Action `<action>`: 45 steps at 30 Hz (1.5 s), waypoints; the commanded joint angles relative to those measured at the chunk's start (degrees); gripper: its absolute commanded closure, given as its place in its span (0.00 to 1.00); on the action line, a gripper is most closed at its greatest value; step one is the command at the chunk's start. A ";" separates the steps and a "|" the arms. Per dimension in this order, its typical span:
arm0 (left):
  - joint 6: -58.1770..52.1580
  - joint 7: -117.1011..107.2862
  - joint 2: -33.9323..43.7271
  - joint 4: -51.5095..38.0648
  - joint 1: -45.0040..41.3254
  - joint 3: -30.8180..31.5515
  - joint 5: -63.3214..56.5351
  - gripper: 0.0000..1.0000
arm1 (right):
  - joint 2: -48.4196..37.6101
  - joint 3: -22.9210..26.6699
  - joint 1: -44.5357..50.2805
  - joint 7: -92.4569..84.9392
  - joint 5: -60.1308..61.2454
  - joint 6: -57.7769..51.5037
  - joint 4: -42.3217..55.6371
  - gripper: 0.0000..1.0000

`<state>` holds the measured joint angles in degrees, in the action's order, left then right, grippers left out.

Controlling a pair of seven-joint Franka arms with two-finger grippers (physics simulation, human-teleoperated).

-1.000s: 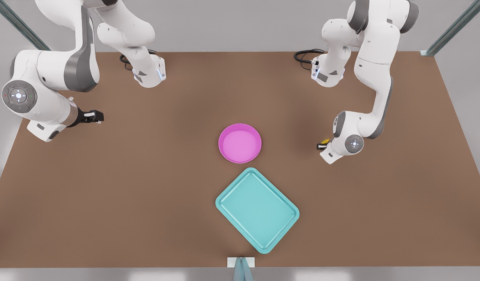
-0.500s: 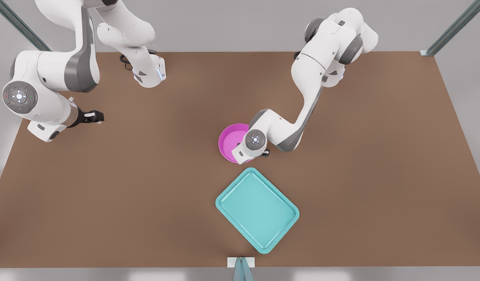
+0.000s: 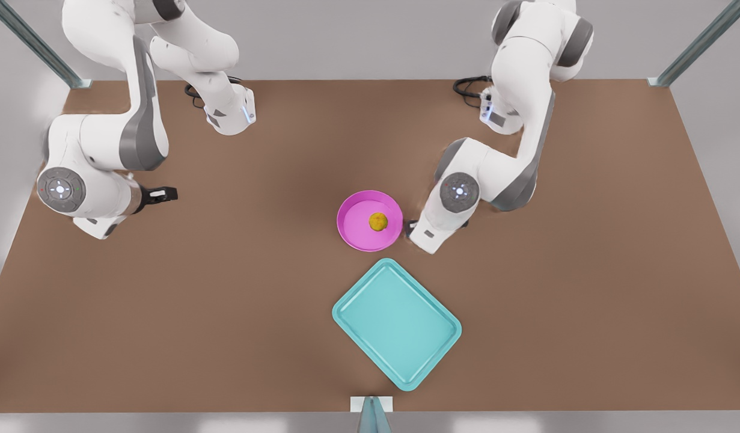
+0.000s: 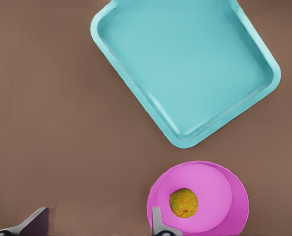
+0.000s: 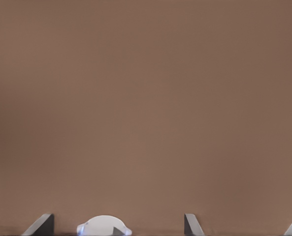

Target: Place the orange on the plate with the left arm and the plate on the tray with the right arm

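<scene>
Since half a second ago the left arm point(image 3: 514, 150), the one on the front view's right, has pulled its wrist off the plate point(image 3: 351, 231) toward the front view's right; the orange point(image 3: 378, 221), hidden or carried then, now lies uncovered in the plate; the right arm point(image 3: 105, 138), on the front view's left, has shifted a little toward the table's middle.

The left gripper point(image 3: 410, 227) sits just beside the plate's rim on the front view's right, mostly tucked under its own white wrist; in the left wrist view its fingers point(image 4: 157, 221) stand wide apart with nothing between them, so it has let go; one fingertip overlaps the plate's point(image 4: 219, 196) edge in that view, though I cannot tell whether it touches.

The orange point(image 4: 183, 203) rests on the pale pink floor of the plate, a bit off centre toward the front view's right, apart from the rim; the plate stands on the brown table point(image 3: 225, 300), near the tray point(image 3: 397, 325) but not touching it; a strip of bare table shows between them in the left wrist view, where the tray point(image 4: 185, 73) lies turned at an angle to the table's edges.

The right gripper point(image 3: 162, 193) hangs over bare table well apart from plate and tray; in the right wrist view the right gripper point(image 5: 116, 226) is spread and grasps nothing, and a pale rounded shape point(image 5: 104, 225) low between its tips may be part of an arm base.
</scene>
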<state>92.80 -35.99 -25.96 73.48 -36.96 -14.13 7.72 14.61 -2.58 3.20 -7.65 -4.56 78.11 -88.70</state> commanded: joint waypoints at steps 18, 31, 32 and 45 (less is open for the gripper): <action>-11.24 30.10 22.35 4.74 21.06 5.26 -6.32 0.00 | 15.10 -1.20 27.30 11.17 36.20 61.20 -20.46 0.00; -14.22 30.01 21.39 4.65 20.97 4.73 -5.96 0.00 | 21.08 -2.60 29.41 10.82 36.20 61.37 -18.18 0.00; -14.23 30.01 21.56 4.57 21.06 4.73 -5.61 0.00 | 21.34 -2.60 29.50 10.82 36.20 61.37 -18.09 0.00; -13.61 30.01 20.33 4.48 21.32 4.55 -5.88 0.00 | 23.19 -3.04 30.73 10.73 36.12 61.37 -16.77 0.47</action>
<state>79.14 -8.79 -5.65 77.99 -15.66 -9.53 1.89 37.85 -5.62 33.87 2.30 31.51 139.44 -105.50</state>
